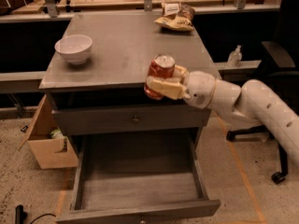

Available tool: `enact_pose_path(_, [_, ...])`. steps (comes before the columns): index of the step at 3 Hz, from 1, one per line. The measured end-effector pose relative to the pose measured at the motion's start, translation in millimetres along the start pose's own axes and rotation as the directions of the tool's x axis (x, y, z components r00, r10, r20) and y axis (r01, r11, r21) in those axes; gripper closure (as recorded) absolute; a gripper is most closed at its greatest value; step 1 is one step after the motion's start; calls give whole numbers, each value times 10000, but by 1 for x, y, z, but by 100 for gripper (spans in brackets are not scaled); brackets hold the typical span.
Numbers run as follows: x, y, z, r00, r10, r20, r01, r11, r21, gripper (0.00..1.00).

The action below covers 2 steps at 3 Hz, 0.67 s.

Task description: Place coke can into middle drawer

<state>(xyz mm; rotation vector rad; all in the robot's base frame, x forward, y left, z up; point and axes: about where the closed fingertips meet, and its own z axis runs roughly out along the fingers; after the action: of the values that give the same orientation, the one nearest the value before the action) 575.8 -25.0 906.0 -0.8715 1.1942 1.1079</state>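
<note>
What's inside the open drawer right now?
In the middle drawer, only bare floor shows; its back is hidden under the cabinet. The gripper holds the coke can above it.

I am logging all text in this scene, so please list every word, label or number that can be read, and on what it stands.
No text can be read.
Coke can, gripped by the hand at the front edge of the table top: lettering too blurred.
Snack bag: white label, too blurred.
Bottle: label too small.
</note>
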Motion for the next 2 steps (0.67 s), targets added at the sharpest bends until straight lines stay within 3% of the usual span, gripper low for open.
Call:
enact_pose_path(1, [66, 56, 0, 9944, 1050, -139, -1058, 9905, -877, 100])
enact_pose_path(2, [159, 91, 0, 9799, 1576, -1222, -1751, 9733, -1486, 100])
